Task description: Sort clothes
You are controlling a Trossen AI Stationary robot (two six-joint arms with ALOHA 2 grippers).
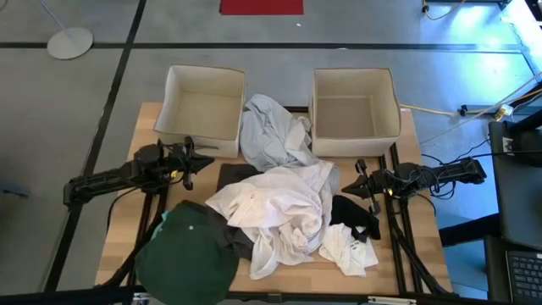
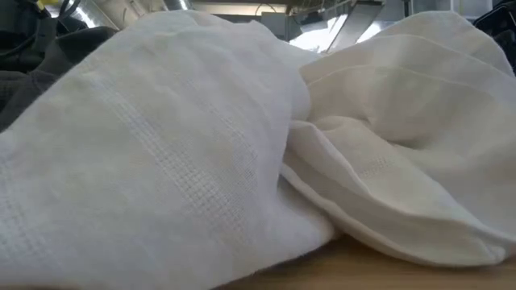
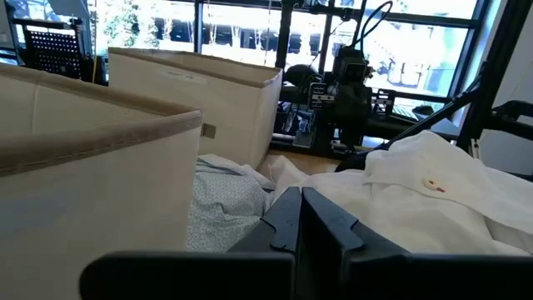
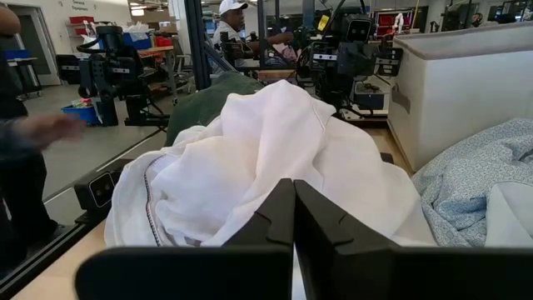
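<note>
High view: wooden worktop (image 1: pixel 123 229) with two beige fabric boxes along the far edge, left box (image 1: pixel 203 111) and right box (image 1: pixel 354 112), both open-topped. Between them a pale grey-blue garment (image 1: pixel 269 129) lies draped, its near end running under a large white garment (image 1: pixel 279 207) heaped at the middle of the worktop. A dark green garment (image 1: pixel 188 254) sits at the near left corner, with a dark grey piece (image 1: pixel 238 241) showing between it and the white heap. A black garment (image 1: pixel 356 218) lies right of the heap, and a small white piece (image 1: pixel 349 250) just in front of it. Left claw (image 1: pixel 209 160) hangs just in front of the left box, fingers pressed together, holding nothing. Right claw (image 1: pixel 345 185) hangs near the right edge of the white heap, fingers likewise together, empty.

Low view: white garment (image 2: pixel 201 153) fills nearly the whole frame, folded over itself; a strip of worktop (image 2: pixel 379 270) shows beneath.

Left wrist view: left claw (image 3: pixel 301 218) closed, box wall (image 3: pixel 92 183) close beside it, grey-blue garment (image 3: pixel 221 200) and white garment (image 3: pixel 441 187) ahead.

Right wrist view: right claw (image 4: pixel 293 215) closed, pointing at the white garment (image 4: pixel 266 158); green garment (image 4: pixel 208 100) behind it, grey-blue garment (image 4: pixel 475 175) and a box (image 4: pixel 466 83) to one side. A person's blurred hand (image 4: pixel 46 129) shows off the worktop; another person in a white cap (image 4: pixel 233 21) stands far back.
</note>
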